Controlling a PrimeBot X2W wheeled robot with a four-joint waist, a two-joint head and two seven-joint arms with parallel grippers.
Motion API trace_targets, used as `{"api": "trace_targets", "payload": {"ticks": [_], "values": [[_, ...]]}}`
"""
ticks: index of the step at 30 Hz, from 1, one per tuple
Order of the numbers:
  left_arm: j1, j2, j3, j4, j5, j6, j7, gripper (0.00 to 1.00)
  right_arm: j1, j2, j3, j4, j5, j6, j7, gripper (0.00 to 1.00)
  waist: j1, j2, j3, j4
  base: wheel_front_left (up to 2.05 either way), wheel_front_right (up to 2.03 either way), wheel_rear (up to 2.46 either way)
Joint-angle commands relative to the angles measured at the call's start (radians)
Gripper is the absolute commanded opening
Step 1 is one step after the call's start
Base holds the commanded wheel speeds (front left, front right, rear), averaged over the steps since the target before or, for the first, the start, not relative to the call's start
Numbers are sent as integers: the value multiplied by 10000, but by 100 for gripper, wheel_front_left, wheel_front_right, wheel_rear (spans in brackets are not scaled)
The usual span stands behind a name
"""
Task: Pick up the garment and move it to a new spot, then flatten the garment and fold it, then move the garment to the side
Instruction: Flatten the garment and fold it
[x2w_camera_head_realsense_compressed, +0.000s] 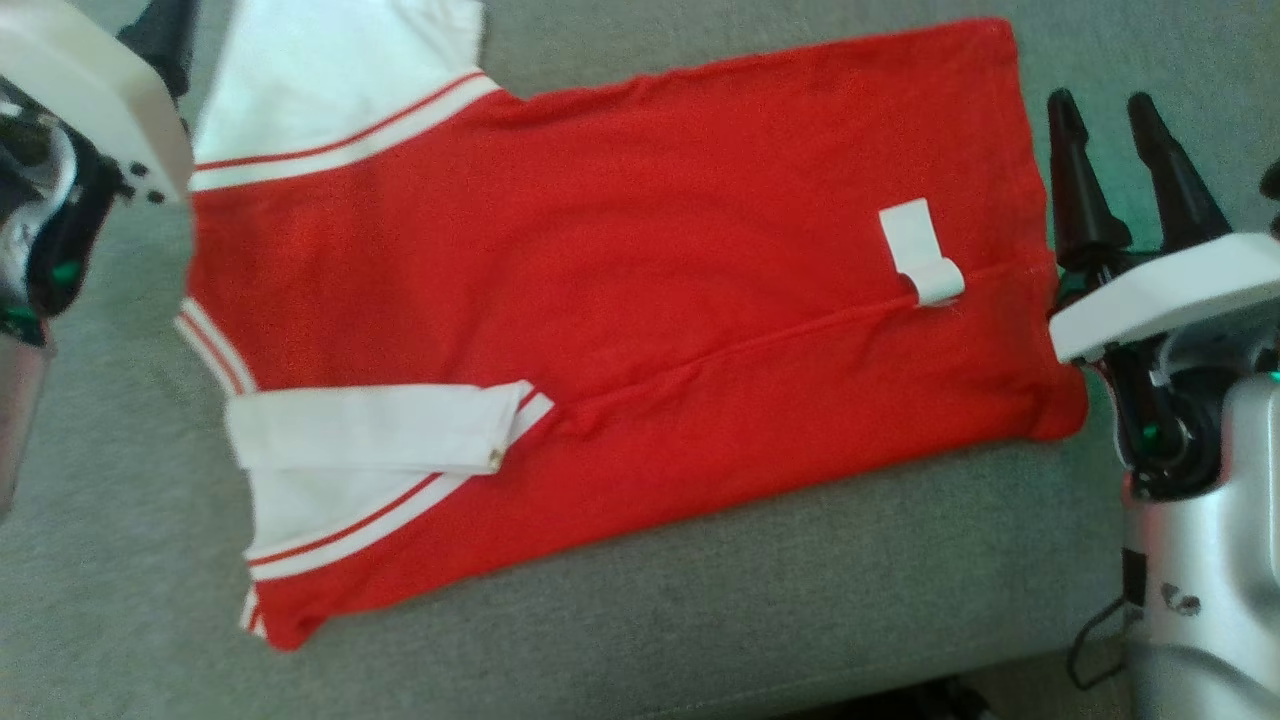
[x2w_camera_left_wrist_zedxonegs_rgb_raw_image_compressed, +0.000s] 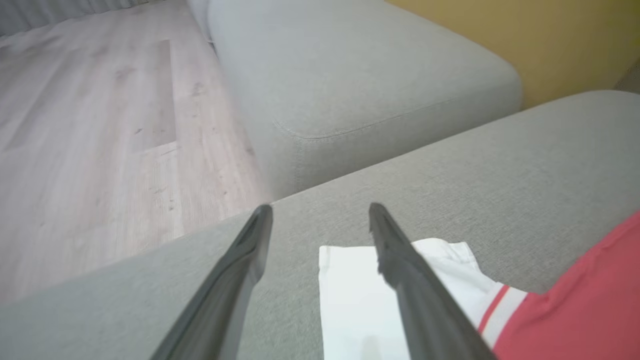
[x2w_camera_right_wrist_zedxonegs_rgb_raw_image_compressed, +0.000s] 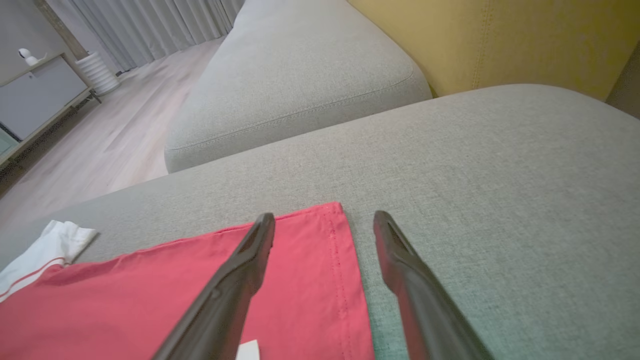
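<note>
Garment (x2w_camera_head_realsense_compressed: 620, 300): red with white sleeves, spread flat on the sofa cushion (x2w_camera_head_realsense_compressed: 700, 620); hem toward the cushion's right edge, sleeves toward its left edge.
Tag (x2w_camera_head_realsense_compressed: 920, 250): white, lying on the red cloth near the hem.
Right hand (x2w_camera_head_realsense_compressed: 1100, 105): fingers wide apart and empty, just beside the hem; one finger over the red cloth, the other over bare cushion.
Left hand (x2w_camera_left_wrist_zedxonegs_rgb_raw_image_compressed: 320, 207): fingers wide apart and empty, above the far white sleeve (x2w_camera_left_wrist_zedxonegs_rgb_raw_image_compressed: 350, 300).
Surroundings: second grey cushion (x2w_camera_right_wrist_zedxonegs_rgb_raw_image_compressed: 300, 85), yellow backrest (x2w_camera_right_wrist_zedxonegs_rgb_raw_image_compressed: 500, 40), wooden floor (x2w_camera_left_wrist_zedxonegs_rgb_raw_image_compressed: 100, 125).
</note>
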Motion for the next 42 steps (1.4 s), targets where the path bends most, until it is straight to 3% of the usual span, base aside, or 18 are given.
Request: {"api": "trace_targets", "payload": {"ticks": [1,9,16,20,21,22,23,24,25,35,42], "values": [[-674,448,349,91,105,-100,139,100,-267,-66,310,-334,94,-7,-110,100,-4,0,730,-618,0,0,0],[-1147,530,8,1326,196,-361,671,100,-605,-66,642,-120,287,-7,-456,100,-4,0,1262,-1013,0,0,0],[-1296,604,-36,1768,233,-83,1077,100,-744,-66,816,85,443,-7,-686,100,-4,0,1440,-1101,0,0,0],[-1161,465,-162,1743,-3,-195,1346,100,-827,-66,874,146,456,-7,-718,100,-4,0,1448,-1066,0,0,0],[-1136,425,-183,1712,-63,-221,1388,78,-855,-66,870,161,435,-7,-709,100,-4,0,1437,-1041,0,0,0],[-1136,425,-183,1712,-63,-221,1388,78,-855,-66,870,161,435,-7,-709,100,-4,0,1437,-1041,0,0,0],[-1113,379,-207,1676,-101,-239,1392,38,-892,-66,863,177,387,-7,-693,100,-4,0,1413,-1007,0,0,0],[-1097,343,-235,1626,-111,-264,1353,11,-939,-66,853,199,320,-7,-659,100,-4,0,1387,-975,0,0,0],[-1081,307,-269,1578,-94,-274,1291,0,-1000,-66,831,231,234,-7,-615,100,-4,0,1353,-935,0,0,0],[-956,-294,-327,1041,-47,-276,21,0,-2255,-68,401,1414,-1443,-7,447,100,-4,0,682,-209,0,0,0],[-677,-643,-320,451,-170,-277,-710,0,-3176,-307,95,2694,-2018,-7,1347,100,-4,0,375,432,0,0,0]]}}
